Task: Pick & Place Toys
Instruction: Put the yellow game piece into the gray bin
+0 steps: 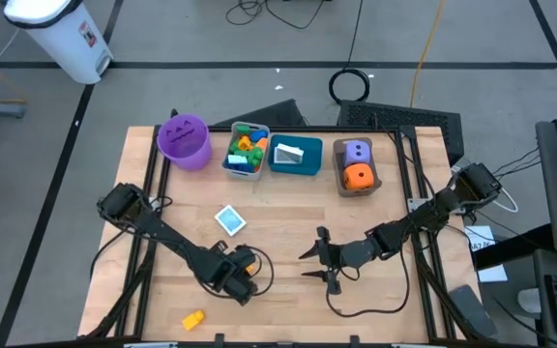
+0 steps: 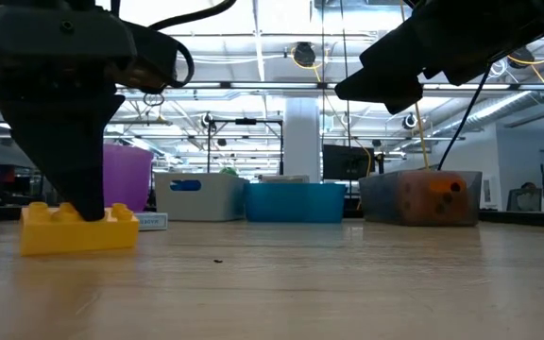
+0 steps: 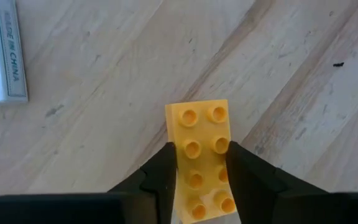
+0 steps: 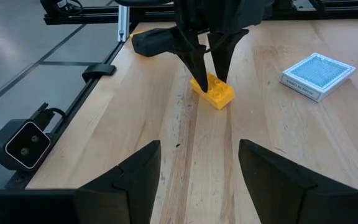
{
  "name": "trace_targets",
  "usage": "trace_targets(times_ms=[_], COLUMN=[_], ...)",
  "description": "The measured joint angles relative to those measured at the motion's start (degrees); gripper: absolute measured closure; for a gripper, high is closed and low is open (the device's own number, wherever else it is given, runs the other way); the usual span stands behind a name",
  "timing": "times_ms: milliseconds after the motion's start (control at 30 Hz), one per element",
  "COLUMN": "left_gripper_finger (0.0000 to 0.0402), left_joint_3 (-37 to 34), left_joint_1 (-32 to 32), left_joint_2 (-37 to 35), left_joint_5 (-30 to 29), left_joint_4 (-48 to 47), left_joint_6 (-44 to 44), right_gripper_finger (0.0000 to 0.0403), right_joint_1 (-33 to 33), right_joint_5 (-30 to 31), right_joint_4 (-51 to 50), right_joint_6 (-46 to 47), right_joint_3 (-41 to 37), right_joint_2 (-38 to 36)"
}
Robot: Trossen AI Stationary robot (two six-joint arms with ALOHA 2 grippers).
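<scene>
A yellow brick (image 3: 201,134) with two rows of studs lies flat on the wooden table, studs up, near the front left. My left gripper (image 1: 240,278) stands over it, pointing down, and is shut on it; in the low view the brick (image 2: 78,229) sits on the table under the dark fingers. My right gripper (image 1: 322,266) hovers open at the table's middle front, pointing toward the brick (image 4: 213,92), with nothing between its fingers. A boxed deck of blue-backed cards (image 1: 230,220) lies flat behind the left gripper. My left gripper pinches the yellow brick's two long sides (image 3: 179,163) between its two fingers, on the half of the brick nearer the wrist. The fingers (image 3: 160,174) come from above, pointing down, and lie across the brick. The brick rests flat on the table, studs up.
Along the far edge stand a purple bucket (image 1: 184,140), a grey bin of bricks (image 1: 246,152), a teal bin (image 1: 295,155) and a brown bin (image 1: 357,184) holding a purple and an orange die. A second yellow piece (image 1: 193,319) lies by the front edge.
</scene>
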Motion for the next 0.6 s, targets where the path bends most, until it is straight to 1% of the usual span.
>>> trace_targets(times_ms=[133, 400, 600], left_gripper_finger=[0.0267, 0.0287, 0.0293], left_joint_3=[0.0, -0.1, -0.3], left_joint_1=[0.4, 1.8, 3.2], left_joint_2=[0.0, -1.1, -3.0], left_joint_5=[-0.1, -1.1, -2.6], left_joint_4=[0.0, -0.6, -3.7], left_joint_6=[0.8, 3.0, 3.4], right_gripper_finger=[0.0195, 0.0195, 0.0195], right_joint_1=[0.0, 0.0, 0.0], right_joint_5=[0.0, 0.0, 0.0], right_joint_4=[0.0, 0.0, 0.0], right_joint_6=[0.0, 0.0, 0.0], right_joint_3=[0.0, 0.0, 0.0], right_joint_2=[0.0, 0.0, 0.0])
